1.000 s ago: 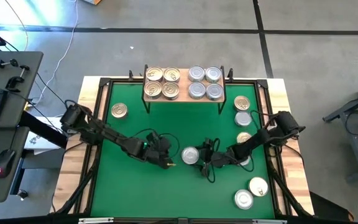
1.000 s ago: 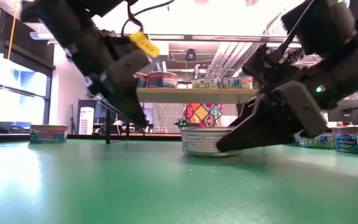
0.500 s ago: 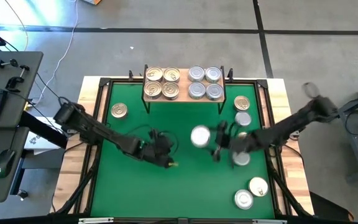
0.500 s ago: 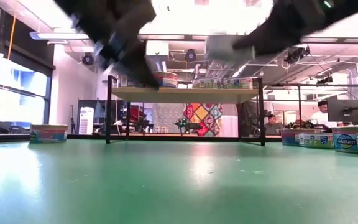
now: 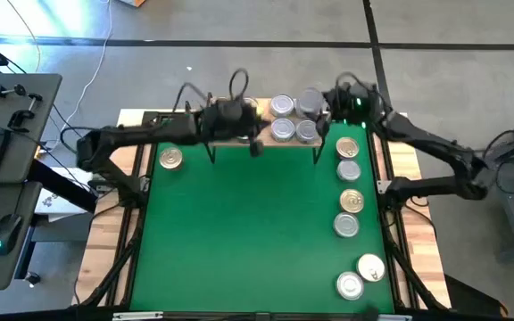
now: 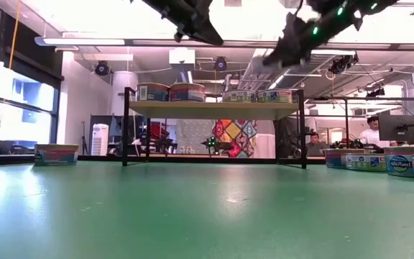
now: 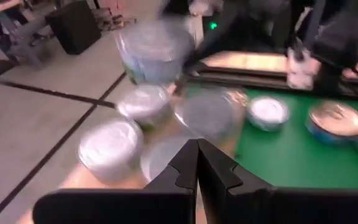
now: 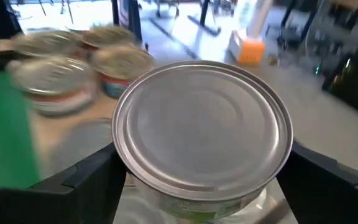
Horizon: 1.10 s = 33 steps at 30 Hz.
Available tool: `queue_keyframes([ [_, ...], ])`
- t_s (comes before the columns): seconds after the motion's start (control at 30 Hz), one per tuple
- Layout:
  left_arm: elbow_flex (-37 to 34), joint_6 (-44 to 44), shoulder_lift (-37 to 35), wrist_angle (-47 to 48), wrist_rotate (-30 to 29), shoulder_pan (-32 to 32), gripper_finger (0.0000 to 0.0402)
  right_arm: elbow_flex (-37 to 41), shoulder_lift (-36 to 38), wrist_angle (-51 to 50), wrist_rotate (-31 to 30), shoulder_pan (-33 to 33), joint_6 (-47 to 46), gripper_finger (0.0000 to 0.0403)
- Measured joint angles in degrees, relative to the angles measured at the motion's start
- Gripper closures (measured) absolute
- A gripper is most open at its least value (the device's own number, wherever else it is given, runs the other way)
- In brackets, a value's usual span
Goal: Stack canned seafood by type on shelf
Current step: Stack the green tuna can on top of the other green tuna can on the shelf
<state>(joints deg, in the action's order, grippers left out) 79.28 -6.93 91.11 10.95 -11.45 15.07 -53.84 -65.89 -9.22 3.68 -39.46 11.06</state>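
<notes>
A round, flat, silver-lidded metal tin is held clamped between the fingers of the right gripper, which is seen at the upper centre-right of the high view, above the right end of the small light-wood shelf on thin black legs. In the right wrist view the tin fills the middle of the frame, with a dark finger on each side of it and further tins, blurred, toward the upper left.

The left gripper is placed at the upper centre of the high view, over the left half of the shelf, with its fingers pressed together and nothing between them — in the left wrist view the two dark fingertips are seen touching, above blurred silver tins.

On the shelf, silver-lidded tins are visible on the right half; the left half is largely covered by the left arm. In the low view four tins are seen in a row on the board.

On the green tabletop, one gold-lidded tin lies at the upper left, and a column of tins runs down the right edge — gold and silver mixed — with two more at the lower right.
</notes>
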Motion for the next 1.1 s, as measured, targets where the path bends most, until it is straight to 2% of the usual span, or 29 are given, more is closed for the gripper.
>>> queue_keyframes([
  [0.17,11.23,-3.67,8.10,4.89,6.68,6.33,0.0401,-2.62,-9.03,0.31,8.42,-8.90,0.55,0.0056],
  [0.27,17.62,-5.31,13.19,7.23,9.70,8.46,0.0401,-3.16,-12.26,0.47,9.72,-10.41,1.46,0.0056],
  [0.43,23.83,-7.14,19.25,8.61,9.87,9.56,0.0401,-3.33,-14.26,0.80,9.88,-10.81,1.46,0.0056],
  [0.63,24.68,-7.24,20.47,8.80,9.86,9.16,0.0401,-3.33,-14.21,-0.63,9.90,-10.80,1.02,0.0014],
  [1.1,24.68,-6.86,20.52,8.87,9.68,9.14,0.0401,-3.31,-12.61,-1.23,9.83,-10.80,1.56,0.0005],
])
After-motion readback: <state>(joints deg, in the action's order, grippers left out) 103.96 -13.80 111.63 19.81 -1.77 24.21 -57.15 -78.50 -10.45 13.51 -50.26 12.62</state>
